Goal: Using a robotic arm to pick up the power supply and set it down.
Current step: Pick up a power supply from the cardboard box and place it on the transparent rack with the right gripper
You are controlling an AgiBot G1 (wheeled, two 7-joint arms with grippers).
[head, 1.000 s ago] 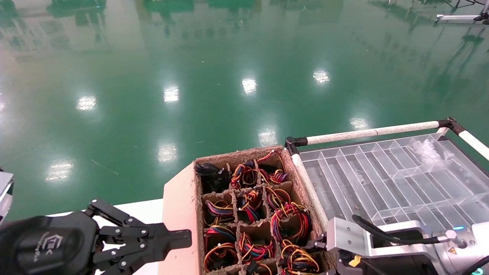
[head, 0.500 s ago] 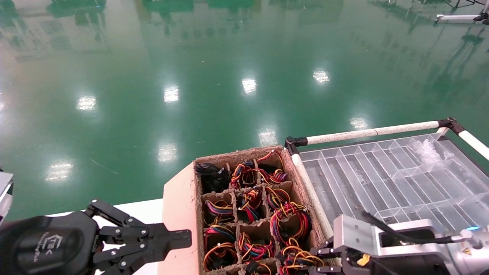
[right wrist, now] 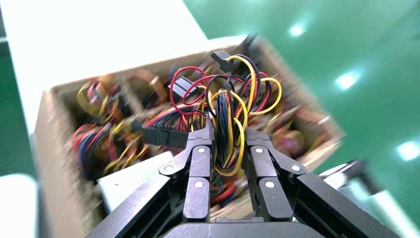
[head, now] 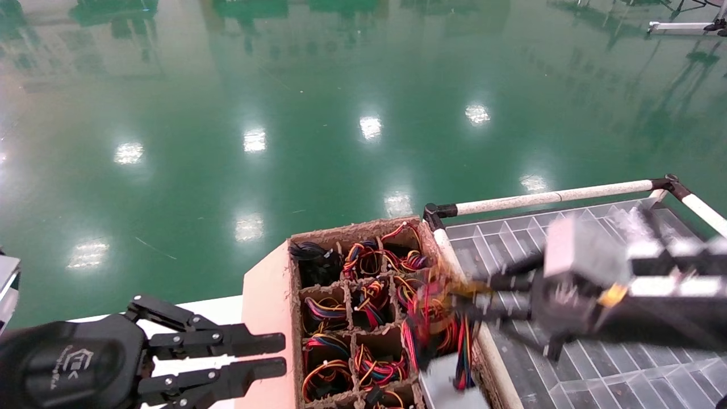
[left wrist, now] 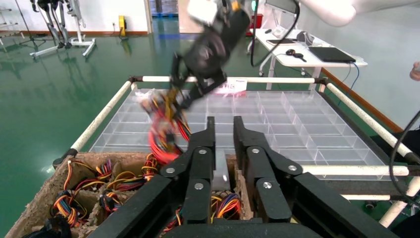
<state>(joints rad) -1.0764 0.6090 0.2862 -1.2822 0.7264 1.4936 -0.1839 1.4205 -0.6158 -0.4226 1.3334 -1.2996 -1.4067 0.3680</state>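
So the lift step is what's in hand: the power supply (head: 448, 382) is hung just over the near right corner of the box (head: 267, 318), its wires (right wrist: 225, 116) clamped in the right gripper (right wrist: 229, 144). Next, a swing to the clear tray (head: 573, 250) and a gentle lowering are called for. The left gripper (head: 258, 357) is parked beside the box, fingers slightly apart. Snagging on neighbouring wire bundles (head: 326, 312) or the rail (head: 556, 196) could be a problem.
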